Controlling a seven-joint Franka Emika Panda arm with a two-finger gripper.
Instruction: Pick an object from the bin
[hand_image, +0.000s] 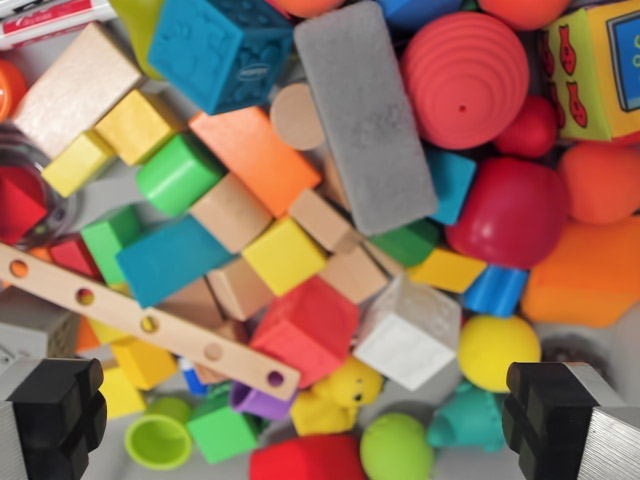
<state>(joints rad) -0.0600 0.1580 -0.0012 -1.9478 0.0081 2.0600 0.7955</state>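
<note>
The bin is packed with toys, and no single one is marked out, so the sensible pick is whatever lies between the fingertips with room around it: the red block (308, 328) sits near the middle of the wrist view, tilted, resting on its neighbours, with the white cube (408, 335) touching it on the wrist view's right and the holed wooden strip (140, 322) running up to its lower left corner. The pincer (310, 415) hangs above the pile, spread wide and holding nothing, its two black fingertips (55, 410) showing at the bottom corners. Doing this step well probably means centring over the red block first, then turning the wrist so the fingers drop into gaps, not onto the strip or the cube. The yellow cube (284, 254) just above is an alternative, though it is hemmed in by tan blocks. How deep the pile goes beneath cannot be told from this view, so a slow descent seems wise. The grey slab (365, 118) and the ribbed red dome (464, 78) look narrow enough to fit between the open fingers too.
</note>
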